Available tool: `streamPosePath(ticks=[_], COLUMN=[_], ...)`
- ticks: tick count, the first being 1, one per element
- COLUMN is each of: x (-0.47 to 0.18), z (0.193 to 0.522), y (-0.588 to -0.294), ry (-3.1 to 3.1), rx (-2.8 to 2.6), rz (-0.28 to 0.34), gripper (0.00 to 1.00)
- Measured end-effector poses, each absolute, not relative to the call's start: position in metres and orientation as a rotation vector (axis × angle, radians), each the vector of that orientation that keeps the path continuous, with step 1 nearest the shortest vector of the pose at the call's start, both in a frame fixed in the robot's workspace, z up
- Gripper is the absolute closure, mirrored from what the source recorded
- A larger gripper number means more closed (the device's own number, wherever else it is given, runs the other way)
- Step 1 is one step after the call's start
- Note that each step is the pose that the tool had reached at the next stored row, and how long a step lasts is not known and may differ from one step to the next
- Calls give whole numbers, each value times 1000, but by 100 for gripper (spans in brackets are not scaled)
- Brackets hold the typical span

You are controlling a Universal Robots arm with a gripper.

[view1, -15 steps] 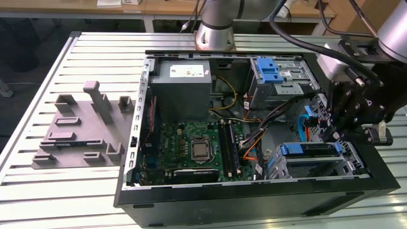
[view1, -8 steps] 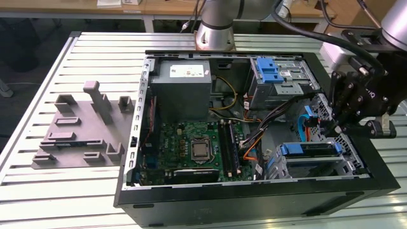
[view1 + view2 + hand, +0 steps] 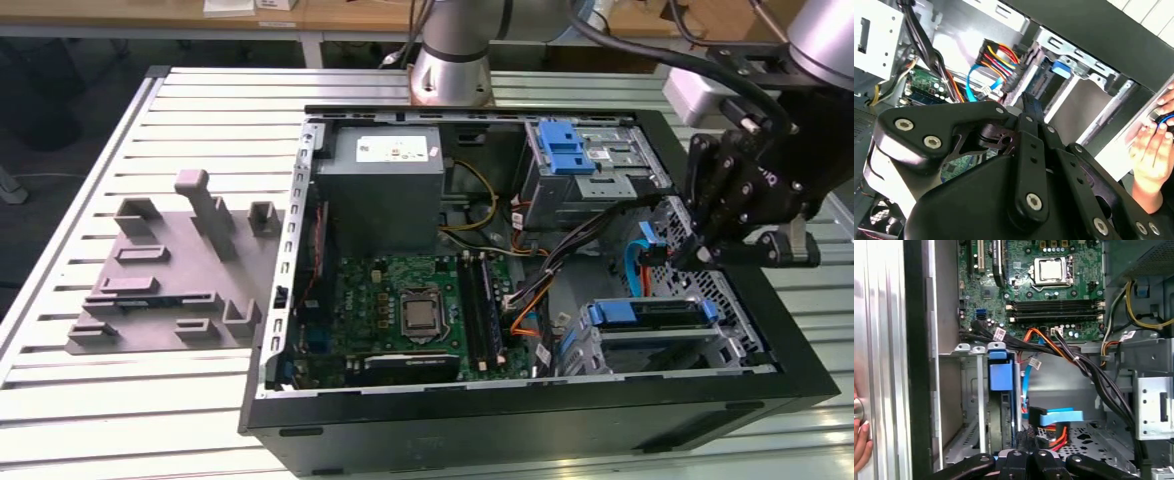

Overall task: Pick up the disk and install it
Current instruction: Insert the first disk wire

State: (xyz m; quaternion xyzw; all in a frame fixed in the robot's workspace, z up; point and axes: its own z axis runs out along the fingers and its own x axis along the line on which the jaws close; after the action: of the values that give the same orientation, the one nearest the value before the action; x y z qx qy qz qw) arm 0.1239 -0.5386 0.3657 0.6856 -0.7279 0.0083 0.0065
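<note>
the black multi-link gripper (image 3: 705,255) hangs over the open black tower computer case (image 3: 534,420), above the drive cage at the exterior view's right; whether its claw is wide or narrow, i cannot tell; the silver disk in its blue plastic carrier (image 3: 647,313) sits slotted in that cage, edge-up for sliding (image 3: 1001,390); a person's hand (image 3: 1149,155) is beside the case, holding a small round object

Exterior view high, angled down on whole open PC case (image 3: 534,400), both wrist views close inside, sharing drive cage (image 3: 999,375)
</note>
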Motion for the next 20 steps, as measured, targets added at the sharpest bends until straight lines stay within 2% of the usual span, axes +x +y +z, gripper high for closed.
streamPosePath(ticks=[13, 16, 18, 19, 20], x=[124, 124, 124, 124, 124], z=[366, 366, 366, 366, 366], y=[-525, -525, -523, -523, -522], ry=[-2300, -2290, -2285, -2285, -2285], rx=[2126, 2117, 2113, 2113, 2113], rz=[40, 62, 72, 73, 73], gripper=[89, 89, 89, 83, 83])
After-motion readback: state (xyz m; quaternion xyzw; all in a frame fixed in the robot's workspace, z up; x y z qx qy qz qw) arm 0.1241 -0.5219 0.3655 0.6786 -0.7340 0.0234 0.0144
